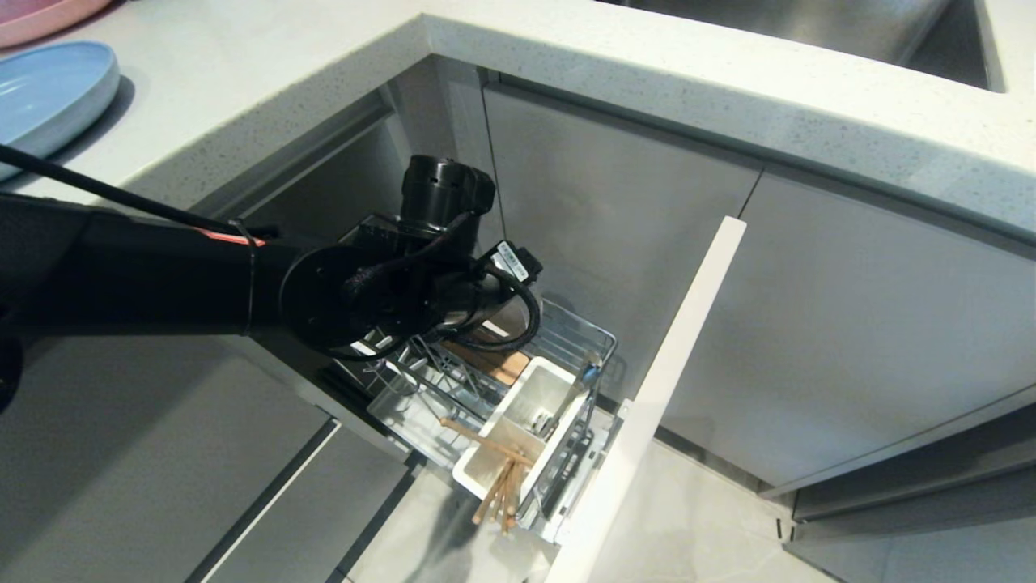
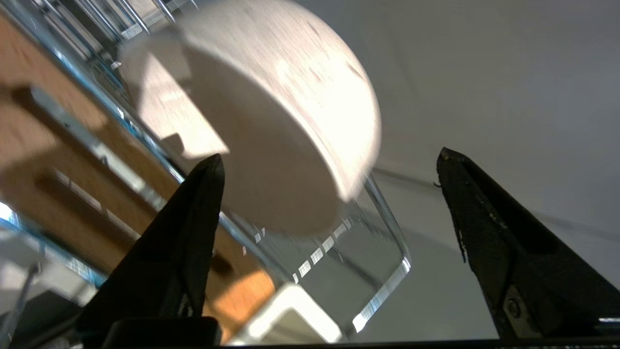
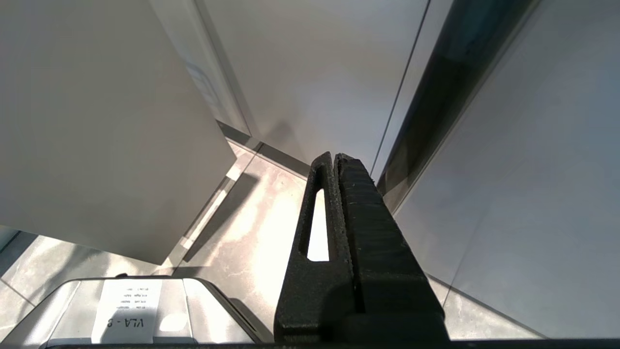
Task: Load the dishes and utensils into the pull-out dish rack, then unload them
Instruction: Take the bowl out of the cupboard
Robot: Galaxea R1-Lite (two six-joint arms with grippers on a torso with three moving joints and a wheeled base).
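Observation:
The pull-out dish rack (image 1: 584,334) stands drawn out of the corner cabinet, behind its grey door front (image 1: 660,389). My left arm (image 1: 388,283) reaches down into it, and the wrist hides the fingers in the head view. In the left wrist view the left gripper (image 2: 330,154) is open, with the off-white bowl (image 2: 271,121) lying tilted in the rack just beyond the fingertips (image 2: 206,194), apart from both. Wooden chopsticks (image 1: 498,478) stick out of the white caddy (image 1: 558,380). The pale-blue plate (image 1: 40,89) lies on the counter. My right gripper (image 3: 334,156) hangs shut above the floor.
A pink plate (image 1: 40,12) sits at the counter's far left corner. The tan wooden strip (image 2: 58,160) and the chrome wire rim (image 2: 387,228) run close under the left fingers. Grey cabinet fronts (image 1: 850,324) flank the rack, and a sink (image 1: 809,24) lies at the back right.

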